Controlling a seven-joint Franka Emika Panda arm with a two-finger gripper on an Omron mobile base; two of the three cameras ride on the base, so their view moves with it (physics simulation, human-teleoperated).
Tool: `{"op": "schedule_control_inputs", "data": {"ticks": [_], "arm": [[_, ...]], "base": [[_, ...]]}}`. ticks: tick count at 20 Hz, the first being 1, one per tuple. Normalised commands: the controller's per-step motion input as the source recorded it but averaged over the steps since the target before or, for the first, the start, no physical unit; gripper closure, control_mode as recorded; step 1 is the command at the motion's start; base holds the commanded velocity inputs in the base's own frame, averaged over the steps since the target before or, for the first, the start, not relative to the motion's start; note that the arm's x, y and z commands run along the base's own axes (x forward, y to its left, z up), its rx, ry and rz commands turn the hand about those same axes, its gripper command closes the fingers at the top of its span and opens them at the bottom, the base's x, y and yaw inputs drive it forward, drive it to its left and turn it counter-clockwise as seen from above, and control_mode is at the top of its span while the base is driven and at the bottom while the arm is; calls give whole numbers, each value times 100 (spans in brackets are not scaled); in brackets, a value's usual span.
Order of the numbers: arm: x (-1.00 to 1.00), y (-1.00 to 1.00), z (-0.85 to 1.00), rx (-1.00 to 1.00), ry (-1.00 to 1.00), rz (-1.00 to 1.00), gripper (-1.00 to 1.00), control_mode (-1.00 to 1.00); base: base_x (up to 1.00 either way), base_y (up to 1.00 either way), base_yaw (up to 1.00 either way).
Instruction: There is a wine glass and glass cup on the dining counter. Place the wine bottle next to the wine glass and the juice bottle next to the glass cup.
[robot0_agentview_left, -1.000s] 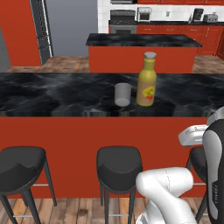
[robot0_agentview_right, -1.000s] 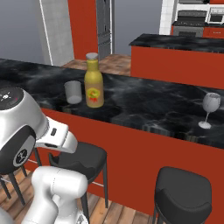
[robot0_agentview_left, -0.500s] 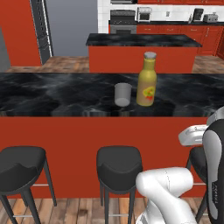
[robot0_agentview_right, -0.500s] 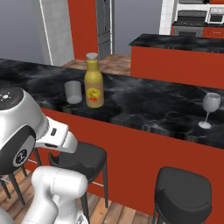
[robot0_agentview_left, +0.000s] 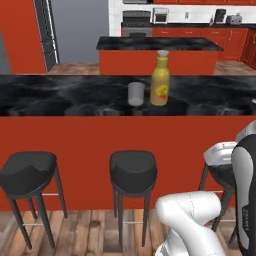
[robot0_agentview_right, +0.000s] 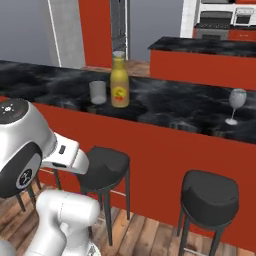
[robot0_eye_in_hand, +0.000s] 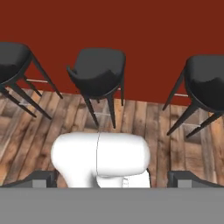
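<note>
Gripper (robot0_eye_in_hand: 113, 178) jaws stand wide apart and hold nothing, which fits an arm folded low with no bottle to carry. In the left base view, the dining counter (robot0_agentview_left: 60, 97) runs above and beyond the gripper. On it the juice bottle (robot0_agentview_left: 159, 80) stands upright just beside the glass cup (robot0_agentview_left: 135, 93), close but apparently not touching. That pairing looks like the juice half of the job already settled. In the right base view the same juice bottle (robot0_agentview_right: 119, 81) and glass cup (robot0_agentview_right: 98, 92) sit together, up and ahead of the gripper. The wine glass (robot0_agentview_right: 237, 102) stands well apart from them, farther along the marble, with bare top on either side. By my reading, the wine bottle has yet to be set there. In the hand view the fingertips (robot0_eye_in_hand: 41, 178) point down at the wooden floor (robot0_eye_in_hand: 140, 118). A black stool (robot0_eye_in_hand: 98, 65) stands straight ahead against the red panel (robot0_eye_in_hand: 131, 26).
</note>
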Motion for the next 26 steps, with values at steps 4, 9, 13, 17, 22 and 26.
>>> {"op": "schedule_control_inputs", "data": {"ticks": [4, 9, 13, 17, 22, 26], "arm": [[0, 0, 0, 0, 0, 0, -100, 100], [0, 0, 0, 0, 0, 0, -100, 100], [0, 0, 0, 0, 0, 0, -100, 100], [0, 0, 0, 0, 0, 0, -100, 100], [0, 0, 0, 0, 0, 0, -100, 100], [0, 0, 0, 0, 0, 0, -100, 100]], "base": [[-73, -4, -13], [-1, 4, -88], [0, 5, -97], [0, 5, -97], [0, 4, -98], [0, 3, -100]]}}
